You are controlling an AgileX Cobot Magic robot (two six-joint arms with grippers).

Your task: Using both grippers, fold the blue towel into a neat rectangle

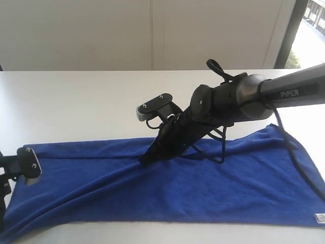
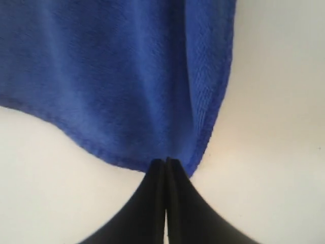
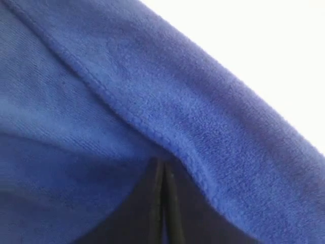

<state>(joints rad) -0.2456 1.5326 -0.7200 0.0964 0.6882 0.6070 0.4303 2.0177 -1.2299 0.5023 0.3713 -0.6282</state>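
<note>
White table [image 1: 76, 101] before a pale wall: blue towel [image 1: 203, 178] spread flat across the lower half of the exterior frame.
Left gripper [image 2: 166, 161], at the lower left edge of the frame, has its fingers pressed together on the towel's hemmed corner. Right gripper [image 1: 145, 157], reaching to frame centre, is likewise closed, pinching the towel's upper hem where creases gather.

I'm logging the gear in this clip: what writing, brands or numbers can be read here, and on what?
"PiPER": white letters on the grey tube of the right arm.
Small white tag at a corner of the blue towel: too small to read.
Both wrist views: no text.
</note>
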